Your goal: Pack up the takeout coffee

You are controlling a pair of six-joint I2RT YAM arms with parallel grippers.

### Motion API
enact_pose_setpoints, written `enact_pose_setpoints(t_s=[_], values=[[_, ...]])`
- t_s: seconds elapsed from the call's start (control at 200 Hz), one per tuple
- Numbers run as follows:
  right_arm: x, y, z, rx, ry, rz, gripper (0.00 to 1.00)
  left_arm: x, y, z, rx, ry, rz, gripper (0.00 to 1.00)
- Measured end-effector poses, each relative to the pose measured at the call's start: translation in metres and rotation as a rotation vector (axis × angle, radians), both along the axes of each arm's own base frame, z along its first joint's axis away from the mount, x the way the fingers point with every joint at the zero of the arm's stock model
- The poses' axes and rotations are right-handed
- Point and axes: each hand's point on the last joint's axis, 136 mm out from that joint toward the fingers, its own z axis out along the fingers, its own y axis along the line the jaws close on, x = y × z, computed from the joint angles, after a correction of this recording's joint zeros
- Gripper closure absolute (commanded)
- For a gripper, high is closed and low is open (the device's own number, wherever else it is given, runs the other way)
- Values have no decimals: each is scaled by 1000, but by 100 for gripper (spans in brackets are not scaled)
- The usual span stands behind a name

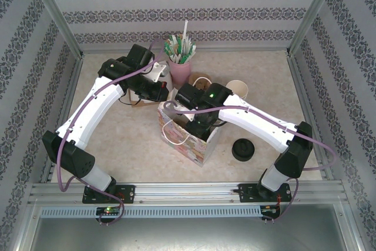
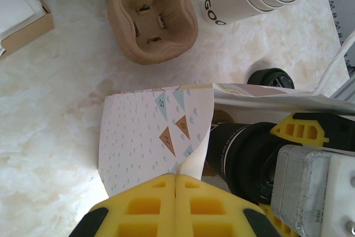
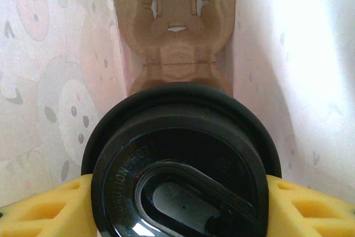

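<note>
The takeout coffee (image 3: 177,165) shows as a round black lid with its cup hidden below. My right gripper (image 3: 177,198) is shut on it, a yellow finger (image 3: 44,209) on each side. It hangs inside the patterned paper bag (image 1: 187,139), above a brown pulp cup carrier (image 3: 177,26) lying in the bag's bottom. In the left wrist view the lid (image 2: 244,148) sits just inside the bag's mouth. My left gripper (image 2: 176,178) is shut on the bag's top edge (image 2: 197,159), holding that side. In the top view the right gripper (image 1: 204,124) reaches down into the bag.
A second pulp carrier (image 2: 152,20) lies on the table beyond the bag. A stack of lidless cups (image 1: 238,89) stands upright at the back. A pile of black lids (image 1: 242,149) sits right of the bag. A pink cup of straws (image 1: 179,66) stands behind.
</note>
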Motion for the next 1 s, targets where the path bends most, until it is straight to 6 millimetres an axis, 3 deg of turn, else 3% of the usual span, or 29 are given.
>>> enact_pose_setpoints(t_s=[0.999], values=[[14, 17, -17, -25, 20, -7, 44, -1, -1, -2, -6, 10, 6, 100]])
